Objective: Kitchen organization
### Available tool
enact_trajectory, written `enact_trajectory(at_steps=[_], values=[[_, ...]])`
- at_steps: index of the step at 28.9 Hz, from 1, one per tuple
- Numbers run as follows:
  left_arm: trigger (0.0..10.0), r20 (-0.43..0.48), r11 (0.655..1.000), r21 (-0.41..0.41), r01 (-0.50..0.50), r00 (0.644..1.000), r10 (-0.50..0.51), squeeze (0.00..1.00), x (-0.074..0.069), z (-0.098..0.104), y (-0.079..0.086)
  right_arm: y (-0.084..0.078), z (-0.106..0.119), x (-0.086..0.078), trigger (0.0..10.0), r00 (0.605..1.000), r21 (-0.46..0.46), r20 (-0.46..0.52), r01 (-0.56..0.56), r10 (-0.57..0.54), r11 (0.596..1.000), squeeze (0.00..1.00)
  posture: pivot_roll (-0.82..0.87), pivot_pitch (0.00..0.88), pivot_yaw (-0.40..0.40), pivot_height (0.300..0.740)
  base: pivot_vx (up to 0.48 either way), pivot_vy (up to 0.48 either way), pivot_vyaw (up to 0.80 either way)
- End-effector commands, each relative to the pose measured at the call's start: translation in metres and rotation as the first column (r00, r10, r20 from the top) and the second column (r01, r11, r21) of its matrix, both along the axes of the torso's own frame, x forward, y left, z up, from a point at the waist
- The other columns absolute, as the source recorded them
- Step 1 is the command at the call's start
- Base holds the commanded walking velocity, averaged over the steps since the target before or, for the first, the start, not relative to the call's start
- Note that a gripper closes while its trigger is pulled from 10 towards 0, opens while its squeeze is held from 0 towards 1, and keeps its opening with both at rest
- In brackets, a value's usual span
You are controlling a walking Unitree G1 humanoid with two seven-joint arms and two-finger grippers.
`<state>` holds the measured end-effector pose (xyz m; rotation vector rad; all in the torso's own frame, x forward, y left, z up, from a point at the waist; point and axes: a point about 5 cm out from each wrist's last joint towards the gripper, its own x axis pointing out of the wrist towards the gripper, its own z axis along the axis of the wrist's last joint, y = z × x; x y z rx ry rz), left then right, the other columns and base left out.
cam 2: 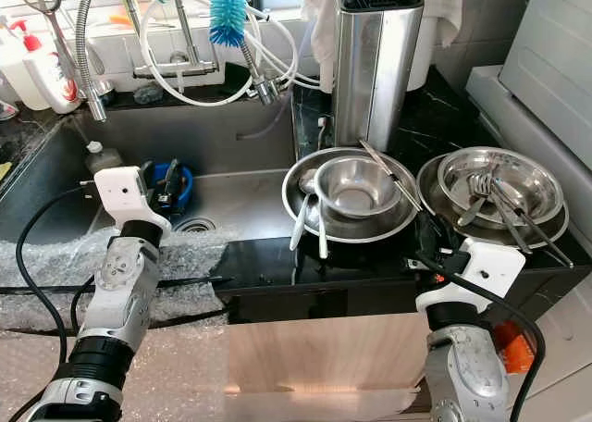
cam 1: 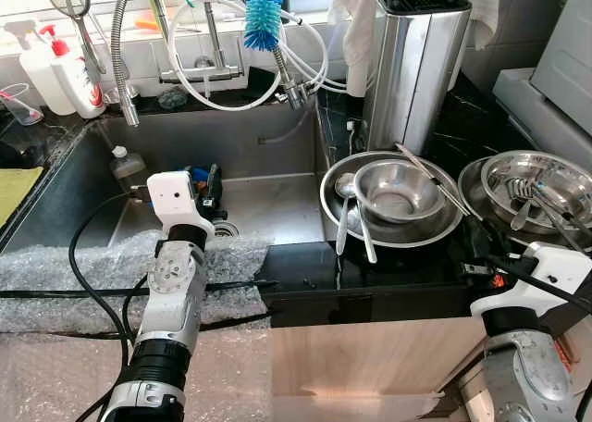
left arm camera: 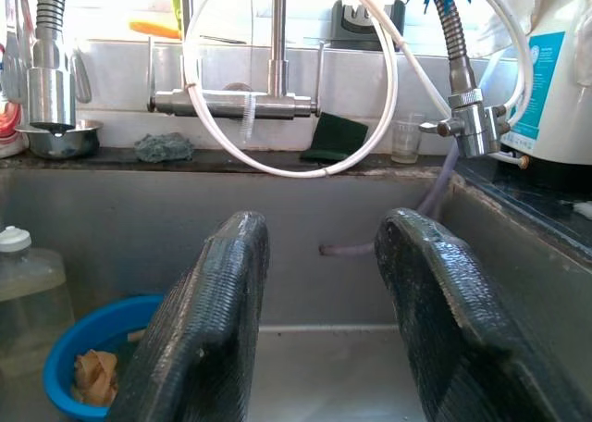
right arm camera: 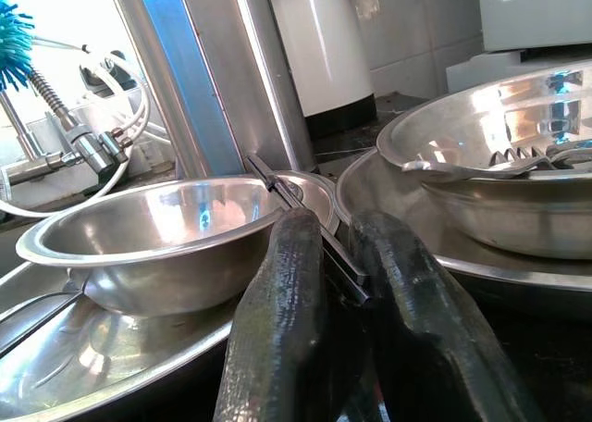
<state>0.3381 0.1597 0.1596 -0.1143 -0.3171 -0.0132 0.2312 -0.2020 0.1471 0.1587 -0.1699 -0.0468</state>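
A small steel bowl [cam 1: 398, 189] sits in a wide steel dish [cam 1: 435, 234] on the black counter, with two spoons [cam 1: 344, 220] leaning on the dish's left rim. A pair of dark chopsticks [cam 1: 435, 183] lies across the bowl toward me. My right gripper [right arm camera: 338, 223] is at their near end, shut on the chopsticks [right arm camera: 277, 186], low at the counter's front edge. Further right, a second steel bowl [cam 1: 532, 183] holding forks rests in another dish. My left gripper [left arm camera: 319, 228] hangs open and empty over the sink [cam 1: 268, 209], beside a blue bowl [left arm camera: 83, 348].
A tall steel knife block [cam 1: 412, 66] stands behind the dishes. Faucets, hoses and a blue bottle brush [cam 1: 263, 19] crowd the sink's back. A clear bottle [cam 1: 125, 166] stands in the sink. Bubble wrap [cam 1: 55, 274] covers the near left edge. Soap bottles [cam 1: 69, 75] stand far left.
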Motion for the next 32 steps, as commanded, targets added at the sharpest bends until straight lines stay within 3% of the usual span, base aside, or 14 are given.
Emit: enact_trajectory(at_steps=[1, 12, 32], values=[[10.0, -0.020, 1.000, 0.006, -0.016, 1.000, 0.016, 0.00, -0.001, -0.003, 0.003, 0.002, 0.001, 0.001, 0.0, 1.000, 0.000, 0.001, -0.005, 0.005, 1.000, 0.00, -0.07, 0.053, 0.074, 0.740, 0.000, 0.000, 0.00], [10.0, -0.019, 0.999, 0.027, -0.021, 1.000, 0.021, 0.00, -0.001, -0.003, 0.003, 0.007, 0.004, 0.004, 0.0, 0.999, 0.007, 0.017, -0.028, 0.028, 1.000, 0.00, -0.07, 0.050, 0.073, 0.740, 0.000, 0.000, 0.00], [10.0, -0.022, 0.999, 0.024, -0.031, 0.999, 0.031, 0.00, -0.001, -0.004, 0.003, 0.032, 0.032, 0.012, 0.0, 0.983, 0.009, 0.108, -0.152, 0.150, 0.988, 0.00, -0.07, 0.050, 0.069, 0.740, 0.000, 0.000, 0.00]])
